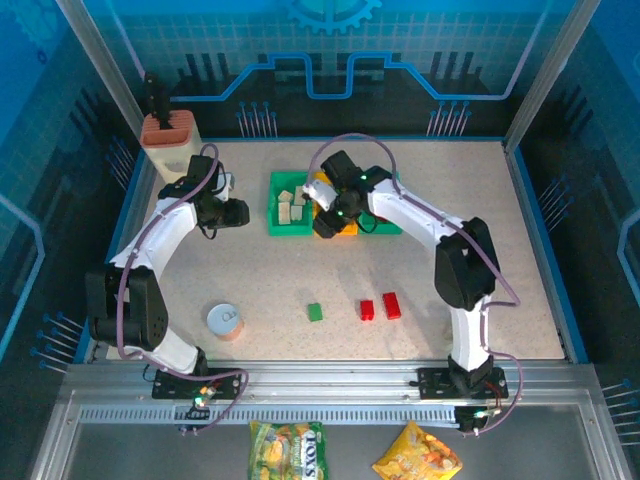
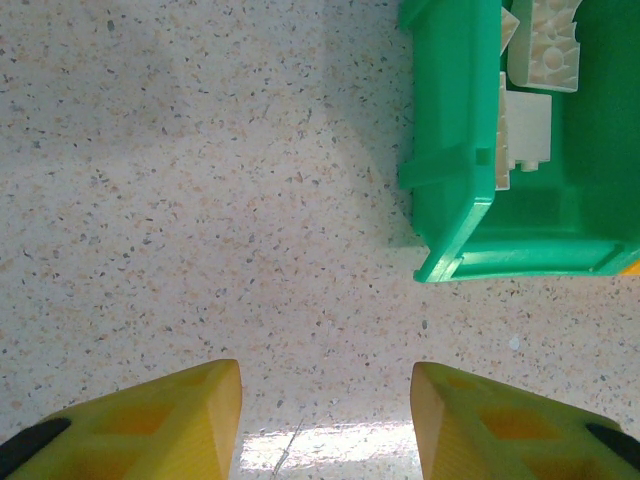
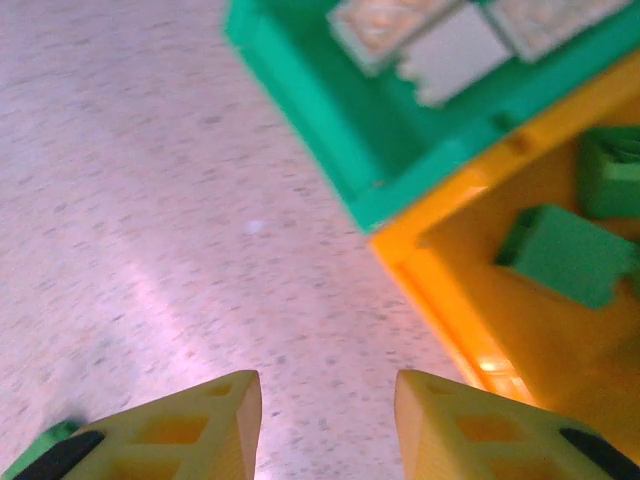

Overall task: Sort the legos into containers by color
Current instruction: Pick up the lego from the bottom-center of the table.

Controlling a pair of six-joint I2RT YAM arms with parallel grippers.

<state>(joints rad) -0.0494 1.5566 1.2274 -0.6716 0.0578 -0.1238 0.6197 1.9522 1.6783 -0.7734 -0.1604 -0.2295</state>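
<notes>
Three containers stand in a row at the back of the table: a green tray [image 1: 275, 205] with cream legos [image 1: 291, 203], an orange tray [image 1: 348, 229] and a second green tray [image 1: 388, 225]. My right gripper [image 1: 328, 215] hovers over the orange tray's near left corner, open and empty [image 3: 328, 425]. In the right wrist view green legos [image 3: 560, 255] lie in the orange tray [image 3: 460, 300]. My left gripper [image 1: 236, 212] is open and empty [image 2: 326, 420] over bare table, left of the green tray [image 2: 450, 200]. A loose green lego [image 1: 315, 312] and two red legos [image 1: 367, 310] [image 1: 391, 305] lie nearer the front.
A round white-lidded can [image 1: 224, 321] sits at the front left. A beige knife block [image 1: 170, 140] stands in the back left corner. Blue walls and metal posts frame the table. Two snack bags [image 1: 288, 448] lie beyond the front rail.
</notes>
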